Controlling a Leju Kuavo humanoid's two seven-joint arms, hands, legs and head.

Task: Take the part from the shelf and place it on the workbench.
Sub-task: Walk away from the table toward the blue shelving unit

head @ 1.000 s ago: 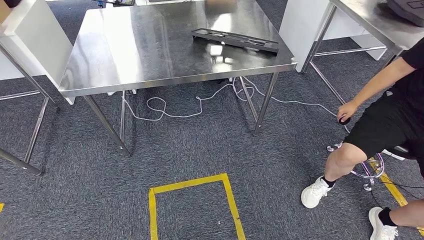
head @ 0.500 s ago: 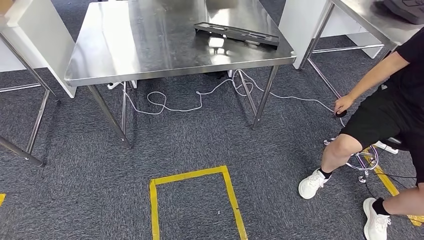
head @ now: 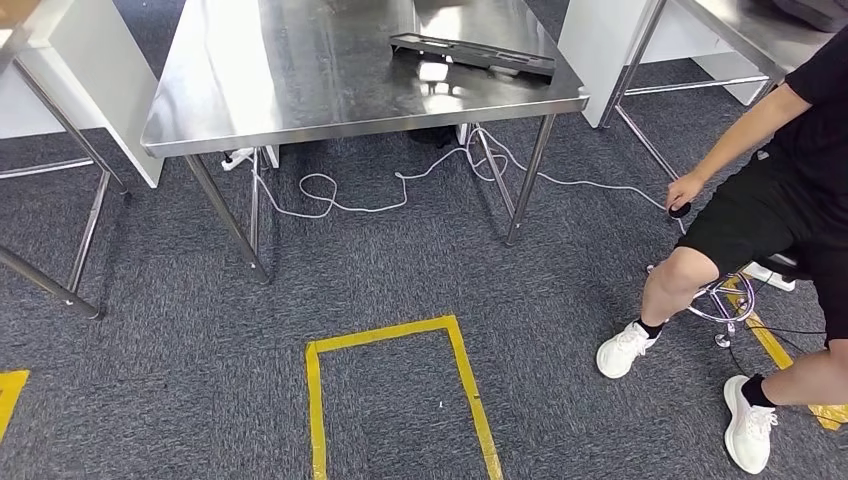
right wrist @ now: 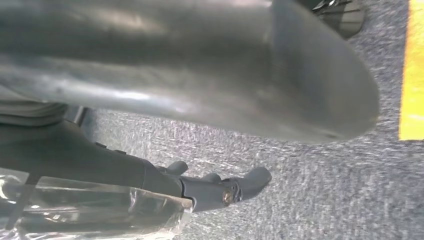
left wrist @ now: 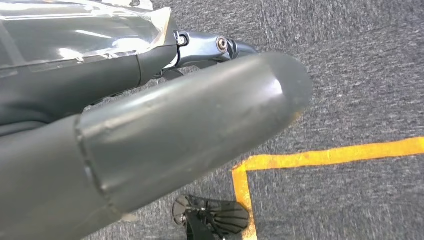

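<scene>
A: Black part (head: 472, 53), long, flat, w/ cut-outs. Where?
B: Lies on the stainless workbench (head: 300, 80), far right portion, near the right edge. Nothing touching it.

A: Hands?
B: Left hand (left wrist: 150, 135): hangs over grey carpet (head: 400, 260); fingers (left wrist: 220, 46) lie alongside the thumb, holding nothing; how far apart, can't tell. Right hand (right wrist: 200, 75): likewise over carpet, dark fingers (right wrist: 235, 187) stretched out, nothing in them.

A: Floor items?
B: White cable (head: 380, 195) looped under the bench btwn its legs, running right to a person (head: 770, 210) seated on a stool (head: 730, 300), whose hand holds a small black object at the cable's end. Yellow tape rectangle (head: 395, 345) on carpet, nearer the robot than the bench.

A: Other furniture?
B: More steel tables: left (head: 60, 110) and upper right (head: 720, 30).
</scene>
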